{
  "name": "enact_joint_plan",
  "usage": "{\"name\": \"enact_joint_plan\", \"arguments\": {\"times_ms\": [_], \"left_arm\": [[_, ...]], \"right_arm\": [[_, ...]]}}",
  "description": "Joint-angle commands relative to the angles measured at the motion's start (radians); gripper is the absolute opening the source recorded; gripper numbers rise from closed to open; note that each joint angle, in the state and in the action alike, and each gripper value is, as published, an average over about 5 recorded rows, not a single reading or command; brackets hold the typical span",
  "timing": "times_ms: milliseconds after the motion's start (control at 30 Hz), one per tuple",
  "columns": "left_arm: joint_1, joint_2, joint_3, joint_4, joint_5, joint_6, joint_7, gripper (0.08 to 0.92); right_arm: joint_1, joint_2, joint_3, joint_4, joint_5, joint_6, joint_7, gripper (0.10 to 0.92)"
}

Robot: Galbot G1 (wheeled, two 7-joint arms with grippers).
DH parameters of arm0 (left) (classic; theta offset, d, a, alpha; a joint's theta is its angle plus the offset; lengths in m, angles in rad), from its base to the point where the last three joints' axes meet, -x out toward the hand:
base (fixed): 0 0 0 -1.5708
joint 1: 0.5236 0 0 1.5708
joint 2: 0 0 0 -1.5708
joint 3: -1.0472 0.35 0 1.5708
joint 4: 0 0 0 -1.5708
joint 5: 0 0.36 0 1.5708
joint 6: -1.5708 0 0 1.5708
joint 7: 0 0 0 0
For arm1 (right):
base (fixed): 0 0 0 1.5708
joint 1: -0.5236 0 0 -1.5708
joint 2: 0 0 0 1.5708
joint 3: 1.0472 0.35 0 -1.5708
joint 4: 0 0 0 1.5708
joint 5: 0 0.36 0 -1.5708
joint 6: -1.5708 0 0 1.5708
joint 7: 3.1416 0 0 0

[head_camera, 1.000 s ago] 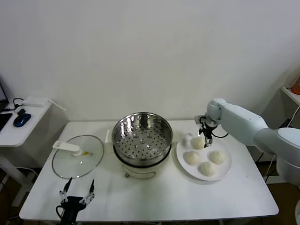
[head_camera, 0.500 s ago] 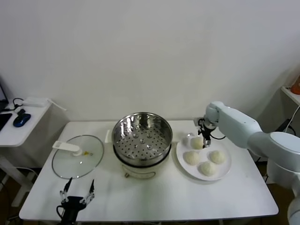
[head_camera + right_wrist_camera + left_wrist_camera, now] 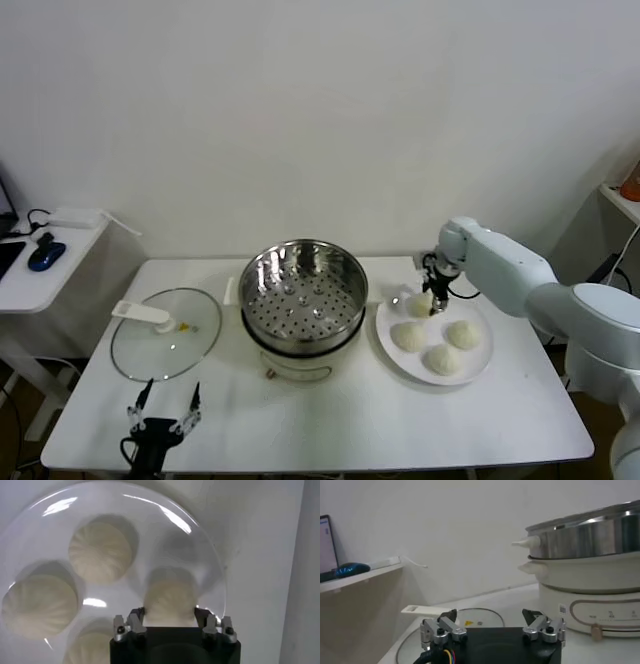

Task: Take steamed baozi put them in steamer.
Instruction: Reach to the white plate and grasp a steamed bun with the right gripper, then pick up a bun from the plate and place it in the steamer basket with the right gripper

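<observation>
Gripping now: right gripper [image 3: 430,301] has its fingers pressed on the two sides of the far bun [image 3: 169,600], the rear-left one on the white plate [image 3: 478,368].
Other baozi: three more buns [image 3: 408,336] sit on the same plate, close together.
Steamer: steamer [image 3: 303,300] stands mid-table, just left of the plate, with a bare perforated tray.
Lid: glass lid [image 3: 165,333] lies flat on the table, left of the steamer.
Left gripper: left gripper [image 3: 492,631] waits at the table's near edge by the lid, fingers spread, holding nothing.
Doing it well: squeeze only lightly, since soft dough likely dents; lift straight up clear of the neighbours and the steamer's rim before crossing.
Hard to see: the fingertips hide where they meet the dough, so grip firmness is unclear; the nearest bun is cut off in the right wrist view.
</observation>
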Motion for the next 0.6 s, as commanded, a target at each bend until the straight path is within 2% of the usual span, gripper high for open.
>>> {"name": "enact_joint_plan", "arguments": {"times_ms": [33,300,600], "left_arm": [[0.000,-0.001,-0.004,0.001,0.000,0.001,0.000,0.823],[0.007,-0.001,-0.018,0.002,0.000,-0.004,-0.001,0.823],[0.009,0.001,-0.017,0.008,0.003,-0.015,-0.002,0.823]], "right_arm": [[0.024,-0.014,-0.021,0.032,0.034,0.001,-0.003,0.496],[0.261,-0.071,-0.240,0.176,0.187,0.052,-0.026,0.484],[0.533,-0.048,-0.353,0.333,0.366,0.181,-0.043,0.482]]}}
